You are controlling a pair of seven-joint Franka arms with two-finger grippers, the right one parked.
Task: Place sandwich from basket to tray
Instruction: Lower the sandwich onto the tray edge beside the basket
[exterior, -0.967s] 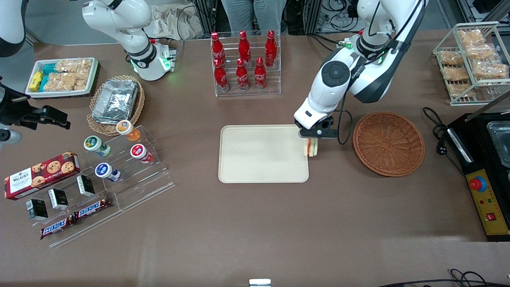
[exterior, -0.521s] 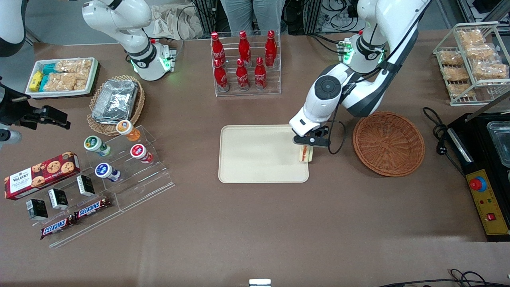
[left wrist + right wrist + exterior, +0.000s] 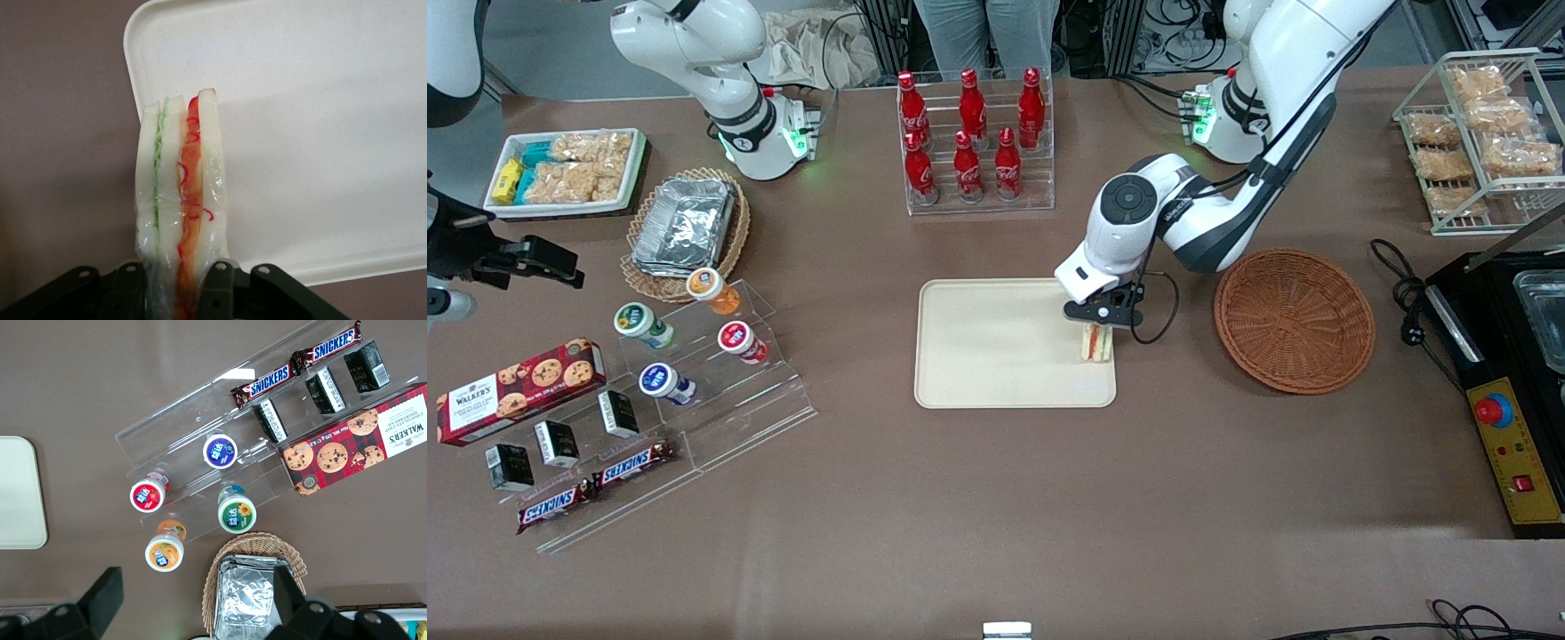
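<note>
Your left arm's tool (image 3: 1096,322) is pinching the sandwich (image 3: 1096,343) by one end, fingers (image 3: 217,283) pressed against its outer bread slices. The sandwich is over the tray (image 3: 996,347), at the edge nearest the basket (image 3: 1294,320); whether it touches the tray you probably cannot tell from the front view. Its long axis runs straight out from the tool, narrow tip pointing away. The wrist view shows you what the front view hides: the layers stand on edge, green filling beside one slice, orange-red beside the other, with the tray (image 3: 320,133) and brown worktop (image 3: 60,133) underneath.
</note>
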